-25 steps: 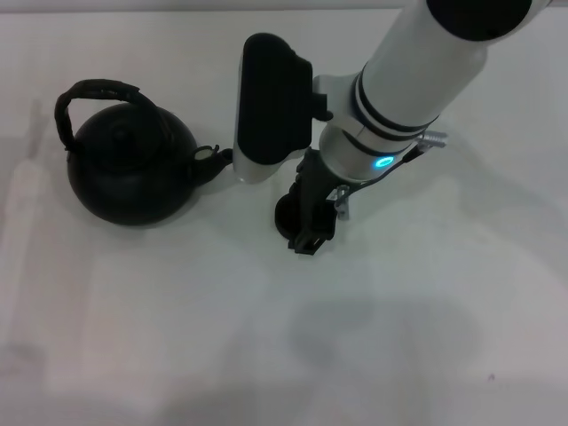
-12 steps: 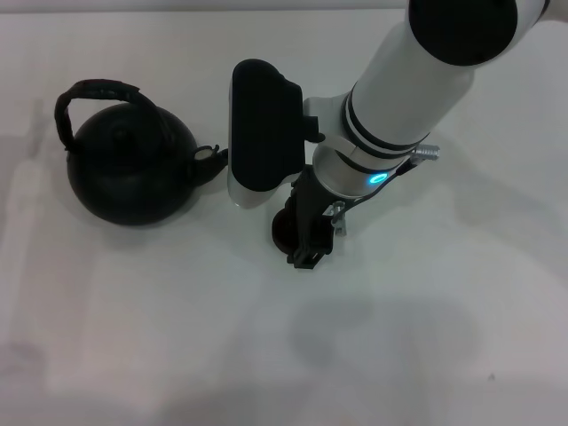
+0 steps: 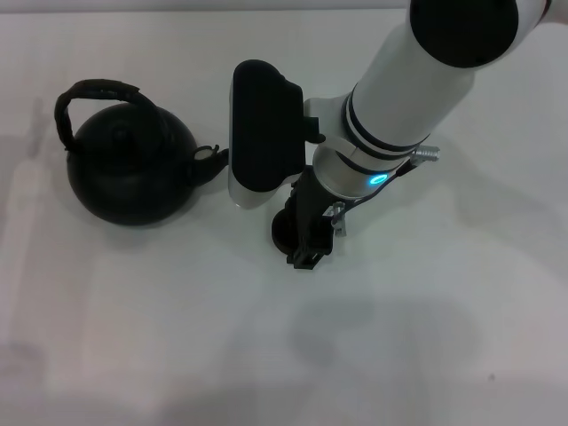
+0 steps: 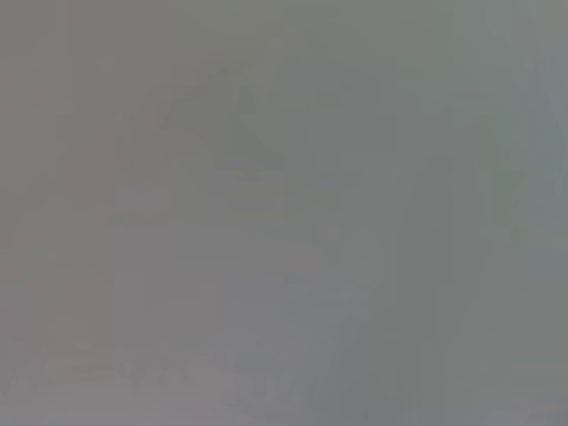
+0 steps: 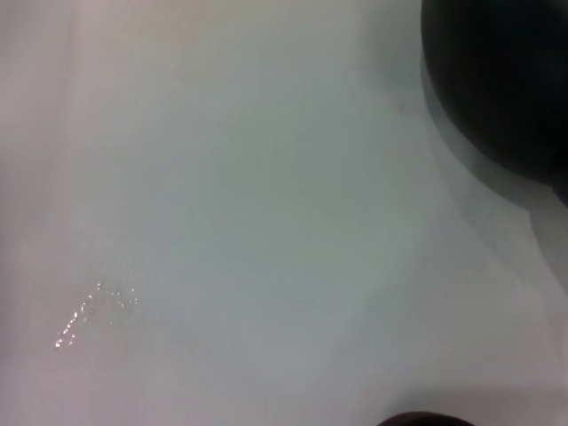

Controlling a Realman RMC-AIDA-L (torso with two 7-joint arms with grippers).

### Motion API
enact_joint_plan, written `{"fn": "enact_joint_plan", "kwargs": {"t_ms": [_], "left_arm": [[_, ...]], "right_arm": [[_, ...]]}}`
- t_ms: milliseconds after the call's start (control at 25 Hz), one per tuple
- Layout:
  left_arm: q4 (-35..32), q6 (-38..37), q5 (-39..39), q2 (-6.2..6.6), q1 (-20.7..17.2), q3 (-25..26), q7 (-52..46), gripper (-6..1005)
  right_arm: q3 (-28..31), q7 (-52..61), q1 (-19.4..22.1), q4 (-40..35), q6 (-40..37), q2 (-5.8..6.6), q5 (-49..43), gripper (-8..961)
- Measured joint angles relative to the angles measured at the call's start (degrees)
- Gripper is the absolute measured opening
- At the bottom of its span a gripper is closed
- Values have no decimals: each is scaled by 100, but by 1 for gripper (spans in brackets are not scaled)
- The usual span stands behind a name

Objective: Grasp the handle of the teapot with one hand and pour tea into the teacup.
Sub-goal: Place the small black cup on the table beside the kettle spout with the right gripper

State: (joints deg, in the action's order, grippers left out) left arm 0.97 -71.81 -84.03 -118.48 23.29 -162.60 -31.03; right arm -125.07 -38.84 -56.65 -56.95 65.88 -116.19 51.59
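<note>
Item: teapot (image 3: 131, 169). Round matte black pot, upright on the white table (image 3: 444, 337). Use it as your landmark for every place below.

Item: handle (image 3: 89, 96). Dark rough arched band over the pot's top, its high part leaning to the side away from the spout. The arch runs roughly along the spout line, so you would close across the band, not along it.

Item: spout (image 3: 209, 162). Short, pointing away from the pot body toward the teacup and the right arm.

Item: teacup (image 3: 285, 227). Small and dark, on the spout side of the teapot and apart from it, mostly hidden under the right wrist. Only its rim edge shows.

Item: right gripper (image 3: 304, 248). Low over the table on the spout side of the teapot, directly at the teacup. You cannot tell from these views whether its jaws are parted or closed, or whether they hold the cup. In the right wrist view the teapot (image 5: 506, 80) fills one corner, with the teacup's dark edge at the bottom and bare table elsewhere.

Item: left arm. Not visible from the head camera; its wrist view shows nothing readable.

Relation to note: the handle lies beyond the pot body from the right gripper, on the far side from the spout. The right arm is the only one seen near. You would likely need to travel across and rise above the pot to reach the arch.
</note>
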Motion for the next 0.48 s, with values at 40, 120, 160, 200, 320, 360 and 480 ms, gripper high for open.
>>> {"fn": "enact_joint_plan", "kwargs": {"t_ms": [40,120,160,200,320,360,480], "left_arm": [[0,0,-1,-1,0,0,0,878],[0,0,-6,-5,0,0,0,877],[0,0,-7,-6,0,0,0,877],[0,0,-8,-6,0,0,0,877],[0,0,-8,-8,0,0,0,877],[0,0,-8,-8,0,0,0,876],[0,-1,-8,-8,0,0,0,876]], "right_arm": [[-3,0,1,0,-1,0,0,748],[-23,-1,1,0,-2,0,0,748],[-48,-1,1,0,-14,0,1,748],[-85,-1,1,0,-35,0,2,749],[-170,-1,1,3,-106,0,14,749],[-202,-1,1,11,-144,0,31,750],[-250,-1,-13,50,-208,0,83,750]]}}
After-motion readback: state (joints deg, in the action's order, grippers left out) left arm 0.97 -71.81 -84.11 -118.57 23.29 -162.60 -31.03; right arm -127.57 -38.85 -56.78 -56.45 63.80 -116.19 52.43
